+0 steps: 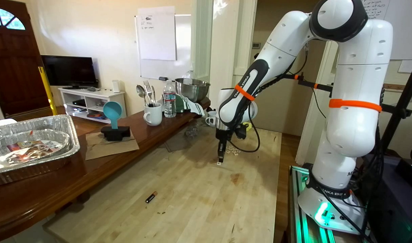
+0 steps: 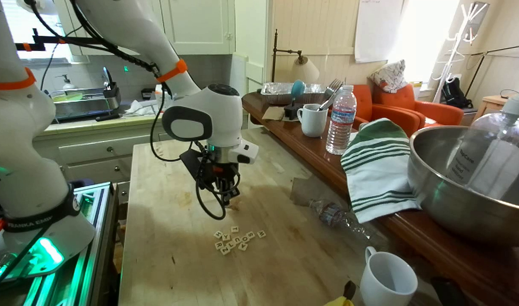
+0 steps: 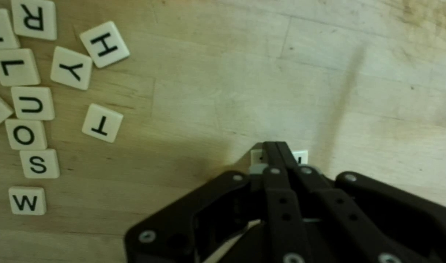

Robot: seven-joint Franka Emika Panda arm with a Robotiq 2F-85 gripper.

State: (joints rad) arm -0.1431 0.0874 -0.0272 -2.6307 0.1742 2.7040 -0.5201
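Note:
My gripper (image 3: 275, 147) points down with its two black fingers pressed together and nothing showing between them. It also shows low over the wooden table in both exterior views (image 1: 221, 159) (image 2: 230, 196). Pale lettered tile surface (image 3: 300, 156) shows on both sides of the fingertips; the fingers hide its middle, so I cannot tell if it is one tile or more, or if they touch. Several loose letter tiles lie left in the wrist view, including a T tile (image 3: 102, 123), H tile (image 3: 104, 44) and W tile (image 3: 27, 200). The tile cluster (image 2: 236, 243) shows in both exterior views (image 1: 232, 149).
A battery (image 1: 151, 197) lies on the table (image 1: 199, 209). A crushed plastic bottle (image 2: 332, 213) and white mug (image 2: 389, 276) stand near a raised brown ledge (image 1: 131, 138). The ledge bears a foil tray (image 1: 74, 135), cutlery mug (image 1: 153, 115), water bottle (image 1: 169, 101) and metal bowl (image 2: 429, 178).

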